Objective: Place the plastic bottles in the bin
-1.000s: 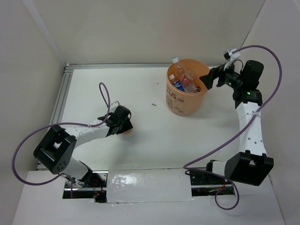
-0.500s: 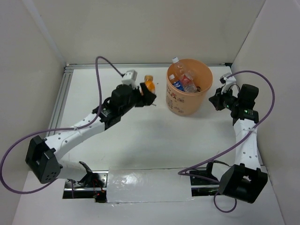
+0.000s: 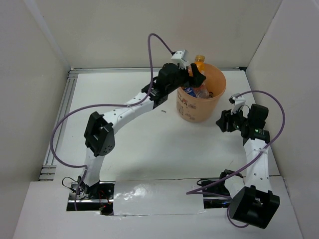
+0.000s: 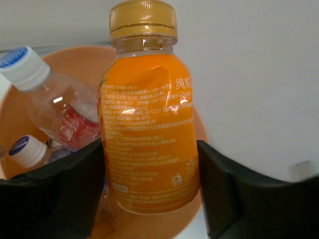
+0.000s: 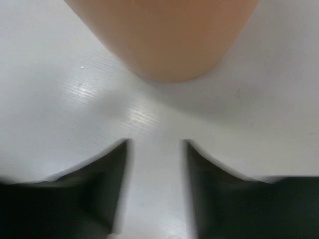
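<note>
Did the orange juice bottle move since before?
Yes. The orange bottle, held in the left gripper, went rightward and toward the back wall: it was left of the bin, now it hangs over its rim.

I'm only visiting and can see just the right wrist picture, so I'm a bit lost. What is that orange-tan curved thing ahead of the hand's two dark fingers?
Observer: That is the wall of the bin. The top view shows the whole of it: a round bucket with a printed picture on its side.
Operator: Is there anything inside it?
Observer: Yes. The left wrist view shows clear plastic bottles with white caps lying in it.
Operator: And what is the other arm doing?
Observer: Its left hand is opening around an orange-liquid bottle with a gold cap and letting it go over the bin.
</note>
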Action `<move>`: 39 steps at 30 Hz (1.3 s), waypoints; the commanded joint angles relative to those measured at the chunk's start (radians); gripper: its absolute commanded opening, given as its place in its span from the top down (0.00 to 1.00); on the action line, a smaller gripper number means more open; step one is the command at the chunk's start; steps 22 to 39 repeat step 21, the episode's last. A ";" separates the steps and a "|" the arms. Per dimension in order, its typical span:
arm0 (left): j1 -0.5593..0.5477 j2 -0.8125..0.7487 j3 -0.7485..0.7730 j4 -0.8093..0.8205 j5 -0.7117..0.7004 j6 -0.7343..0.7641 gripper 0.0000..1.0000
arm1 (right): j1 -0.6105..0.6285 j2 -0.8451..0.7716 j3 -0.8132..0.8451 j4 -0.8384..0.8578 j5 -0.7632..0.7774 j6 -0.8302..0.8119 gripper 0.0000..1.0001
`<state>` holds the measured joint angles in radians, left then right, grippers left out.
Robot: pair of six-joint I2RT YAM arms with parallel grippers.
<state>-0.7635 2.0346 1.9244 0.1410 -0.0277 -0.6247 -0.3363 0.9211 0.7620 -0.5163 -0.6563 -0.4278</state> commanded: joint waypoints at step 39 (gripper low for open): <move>0.147 -0.840 -0.898 -0.049 -0.032 0.097 0.00 | 0.003 -0.008 0.074 0.111 0.233 0.296 0.00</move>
